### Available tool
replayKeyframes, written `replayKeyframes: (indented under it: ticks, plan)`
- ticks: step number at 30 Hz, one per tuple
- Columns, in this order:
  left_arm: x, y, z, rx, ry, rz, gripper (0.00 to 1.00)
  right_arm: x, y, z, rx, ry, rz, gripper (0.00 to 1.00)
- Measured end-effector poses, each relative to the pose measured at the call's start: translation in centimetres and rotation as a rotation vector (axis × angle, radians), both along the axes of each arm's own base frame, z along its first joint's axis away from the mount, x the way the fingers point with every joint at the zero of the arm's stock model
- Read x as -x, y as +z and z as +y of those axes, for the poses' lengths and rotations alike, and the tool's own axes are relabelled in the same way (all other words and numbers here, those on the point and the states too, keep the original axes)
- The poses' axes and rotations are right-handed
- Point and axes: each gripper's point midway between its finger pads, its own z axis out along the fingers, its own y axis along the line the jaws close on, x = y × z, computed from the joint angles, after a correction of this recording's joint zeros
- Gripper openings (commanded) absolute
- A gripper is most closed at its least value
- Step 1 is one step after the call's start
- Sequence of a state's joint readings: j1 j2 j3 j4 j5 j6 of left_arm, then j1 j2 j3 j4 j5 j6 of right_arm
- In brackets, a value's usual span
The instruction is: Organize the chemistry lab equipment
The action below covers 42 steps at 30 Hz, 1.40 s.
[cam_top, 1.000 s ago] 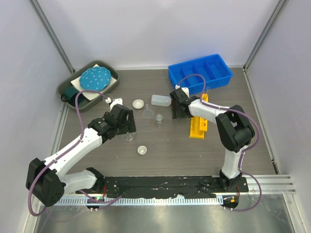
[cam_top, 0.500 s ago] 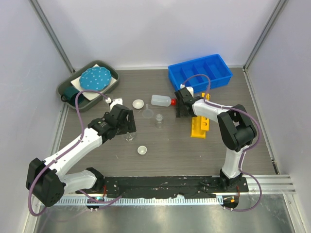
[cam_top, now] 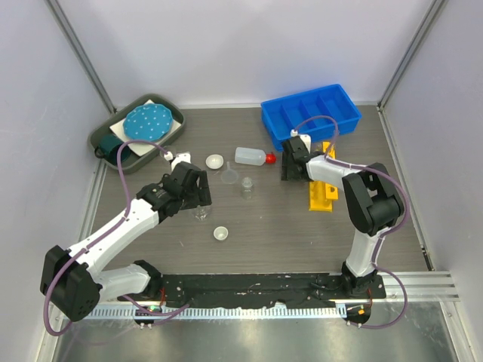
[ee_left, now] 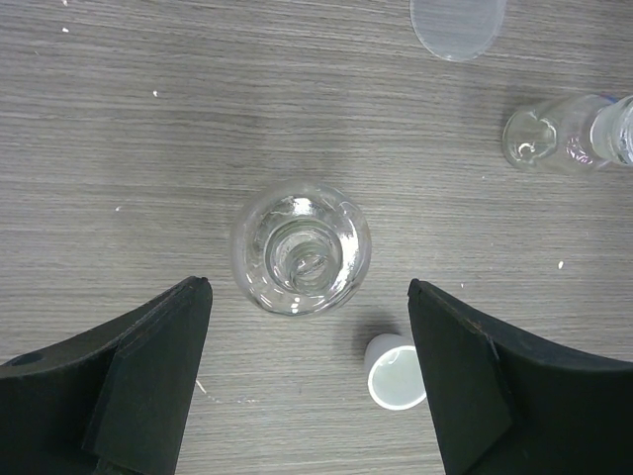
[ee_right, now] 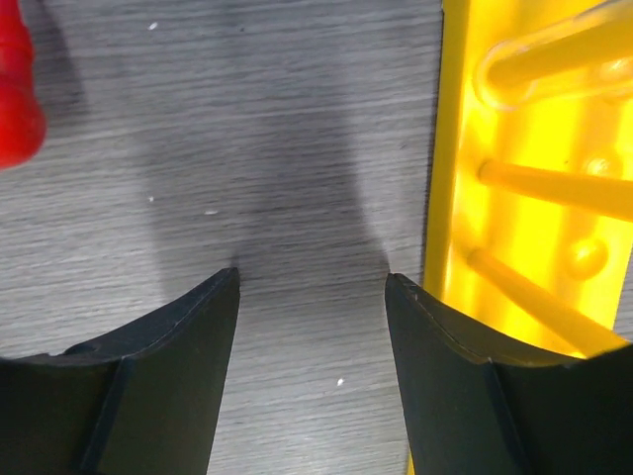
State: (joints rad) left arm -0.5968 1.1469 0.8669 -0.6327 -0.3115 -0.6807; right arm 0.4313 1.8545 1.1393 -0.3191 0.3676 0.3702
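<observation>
Counted from above on the grey bench point(cam_top: 264, 226):

- Two small white dishes: a far dish point(cam_top: 215, 161) and a near dish point(cam_top: 220, 233), well apart.
- Three clear glass pieces: a funnel point(cam_top: 229, 176), a small beaker point(cam_top: 247, 183) just beside it, and a round flask point(cam_top: 200, 215) between the two dishes.
- One translucent bottle point(cam_top: 249, 156), lying on its side with its red cap point(cam_top: 269, 158) toward the right.
- One yellow holed rack point(cam_top: 323, 181), lying slantwise on the right half, with a clear tube point(ee_right: 534, 59) seen among its rods in the right wrist view.
- One blue divided bin point(cam_top: 310, 113), split into several compartments.
- One dark green tray point(cam_top: 102, 139) carrying a teal white-dotted disc point(cam_top: 147, 121).

Left claw point(ee_left: 309, 289): spread wide, hanging over the flask with one finger on either side and bench showing between each finger and the glass. Nothing pinched.

Right claw point(ee_right: 312, 279): spread, with only bare bench between the fingers. Red cap off to one side and the rack's edge just beside the other finger. Cannot tell whether finger and rack touch.

Edges: bin tight in the far right corner against the back wall, tray tight in the far left corner. Walls on the left, back and right, and the arm bases along the near edge.

Open room: a broad strip between the near dish and the bases, more right of the rack, and a gap between tray and bin along the back.
</observation>
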Motion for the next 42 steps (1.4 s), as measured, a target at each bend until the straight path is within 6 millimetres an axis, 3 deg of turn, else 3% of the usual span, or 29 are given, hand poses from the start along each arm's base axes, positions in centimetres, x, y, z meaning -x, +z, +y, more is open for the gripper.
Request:
replayKeyframes:
  ticks: [15,27,42]
  plan:
    - [0.6,-0.1,-0.5,0.039,-0.026,0.004,0.84,-1.7,-0.3,-5.2,-0.071,-0.155,-0.027,0.66]
    - [0.9,0.6,-1.1,0.068,-0.051,-0.02,0.83,-1.6,-0.1,-7.1,-0.04,-0.21,-0.022,0.67]
    - [1.7,1.8,-2.1,0.095,-0.097,-0.056,0.83,-1.3,0.0,-12.4,0.001,-0.359,-0.002,0.67]
